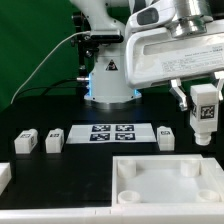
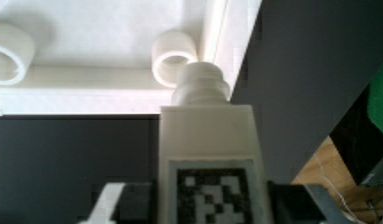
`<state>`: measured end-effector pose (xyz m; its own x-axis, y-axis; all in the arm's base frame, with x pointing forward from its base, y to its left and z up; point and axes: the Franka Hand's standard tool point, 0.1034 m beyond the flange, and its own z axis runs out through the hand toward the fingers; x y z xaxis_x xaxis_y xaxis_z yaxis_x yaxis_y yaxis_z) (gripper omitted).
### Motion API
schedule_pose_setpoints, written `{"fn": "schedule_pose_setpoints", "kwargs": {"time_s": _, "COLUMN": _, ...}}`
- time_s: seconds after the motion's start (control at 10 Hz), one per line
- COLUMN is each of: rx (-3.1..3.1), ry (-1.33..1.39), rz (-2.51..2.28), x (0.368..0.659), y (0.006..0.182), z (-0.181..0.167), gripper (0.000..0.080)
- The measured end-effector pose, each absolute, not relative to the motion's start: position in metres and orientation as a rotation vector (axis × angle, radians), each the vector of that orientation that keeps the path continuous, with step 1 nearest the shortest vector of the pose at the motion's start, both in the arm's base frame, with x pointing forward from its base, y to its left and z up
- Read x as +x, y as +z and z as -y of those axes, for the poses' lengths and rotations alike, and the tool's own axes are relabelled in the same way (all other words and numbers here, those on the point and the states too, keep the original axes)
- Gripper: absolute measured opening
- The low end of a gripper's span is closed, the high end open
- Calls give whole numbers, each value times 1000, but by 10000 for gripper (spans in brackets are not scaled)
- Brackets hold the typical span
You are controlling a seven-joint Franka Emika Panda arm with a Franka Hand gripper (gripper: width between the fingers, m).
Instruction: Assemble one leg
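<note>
Tool (image 1: 198, 96) hangs high at the exterior view's right, above the bench (image 1: 70, 160). Its two fingers are closed on the leg (image 1: 204, 118). The leg sits upright between them and juts below the fingertips, clear of the bench, with its black-and-white tag turned toward the exterior camera.

In the wrist view the leg (image 2: 209, 150) runs straight out from the tool. The tag shows on its near face, and a narrower rounded tip is at its far end. That tip overlaps the edge of the panel (image 2: 90, 85), just beside one round socket (image 2: 172, 55). Whether tip and panel touch I cannot tell from this view.

On the bench the marker board (image 1: 110, 132) lies flat in the middle. Two loose blocks (image 1: 27, 140) stand side by side to its left in the exterior view, and a third block (image 1: 166, 135) stands to its right, left of the held leg and apart from it. The panel (image 1: 160, 188) lies nearest the exterior camera, sockets up.
</note>
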<state>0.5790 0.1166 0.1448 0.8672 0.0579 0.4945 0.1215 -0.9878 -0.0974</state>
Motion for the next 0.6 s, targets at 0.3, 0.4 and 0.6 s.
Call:
{"fn": "schedule_pose_setpoints", "kwargs": {"time_s": 0.3, "rx": -2899, "ry": -852, "rz": 99, "x": 623, "y": 135, "z": -93, "gripper": 291}}
{"fn": "schedule_pose_setpoints", "kwargs": {"time_s": 0.4, "rx": -2882, "ry": -875, "rz": 96, "x": 630, "y": 126, "z": -100, "gripper": 291}}
{"fn": "schedule_pose_setpoints", "kwargs": {"time_s": 0.6, "rx": -2876, "ry": -853, "rz": 90, "x": 629, "y": 107, "z": -111, "gripper": 291}}
